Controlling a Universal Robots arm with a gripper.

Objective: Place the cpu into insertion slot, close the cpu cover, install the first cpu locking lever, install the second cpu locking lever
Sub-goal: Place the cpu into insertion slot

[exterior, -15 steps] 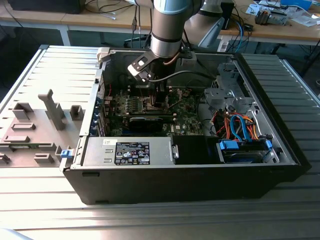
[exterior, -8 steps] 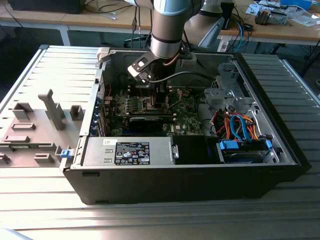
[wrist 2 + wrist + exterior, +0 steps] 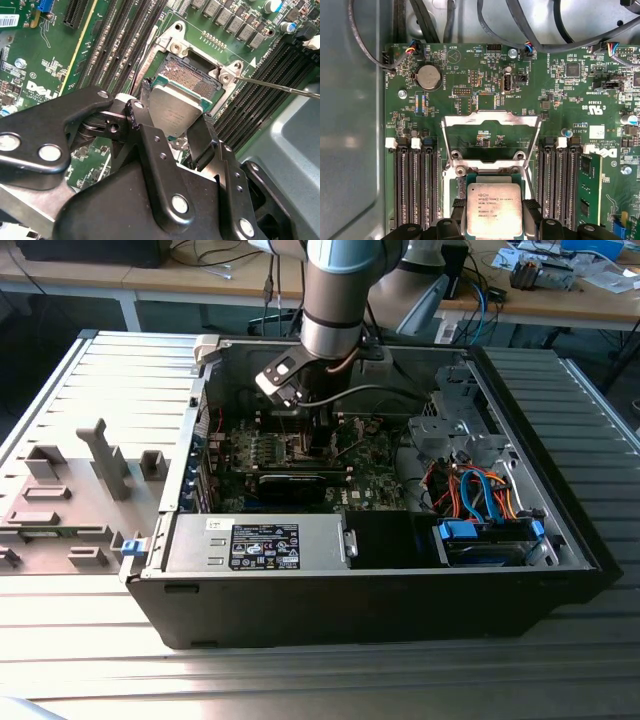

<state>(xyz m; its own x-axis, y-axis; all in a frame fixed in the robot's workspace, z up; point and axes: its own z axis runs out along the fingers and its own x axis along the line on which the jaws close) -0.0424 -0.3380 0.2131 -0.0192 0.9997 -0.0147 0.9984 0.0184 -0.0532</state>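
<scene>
My pincer (image 3: 171, 121) pinches the cpu (image 3: 175, 112) by its edges, just over the insertion slot (image 3: 194, 80) inside the open computer case (image 3: 350, 612); the cpu cover (image 3: 490, 118) stands raised.

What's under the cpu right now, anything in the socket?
In the second wrist view the gripper holds the cpu over the insertion slot. The slot's uncovered strip looks bare, with nothing lying in it. The part beneath the cpu is hidden.
</scene>
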